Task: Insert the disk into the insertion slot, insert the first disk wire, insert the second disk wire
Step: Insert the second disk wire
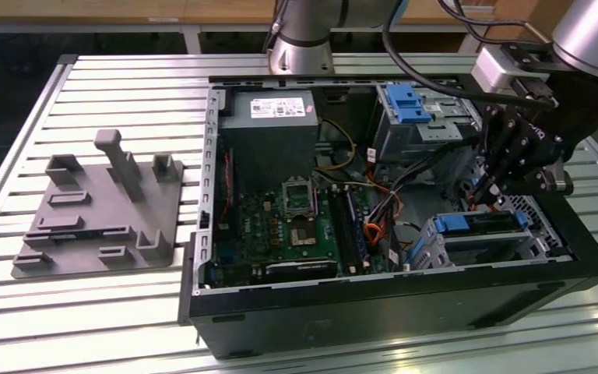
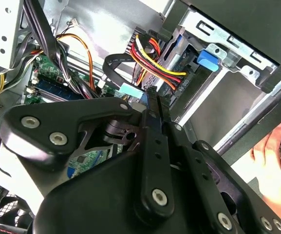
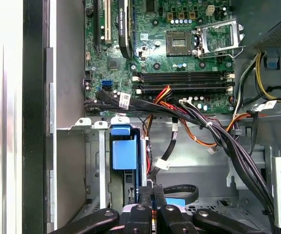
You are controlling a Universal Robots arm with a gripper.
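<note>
Exterior view: your gripper [image 1: 489, 189] hangs at 3 o'clock of the case [image 1: 382, 312], just above the disk [image 1: 478, 224] seated in the slot [image 1: 497, 251] at 4 o'clock; second wrist view: its fingers [image 2: 152, 126] stand narrow, nearly touching, before the wires [image 2: 150, 58]; first wrist view: they point toward the disk [image 3: 123, 153].

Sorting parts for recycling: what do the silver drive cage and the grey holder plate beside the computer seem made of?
Boxy silver drive cage: likely bare sheet metal, shiny with punched holes. Grey holder plate: probably matte plastic; even dull colour, blocky posts.
</note>
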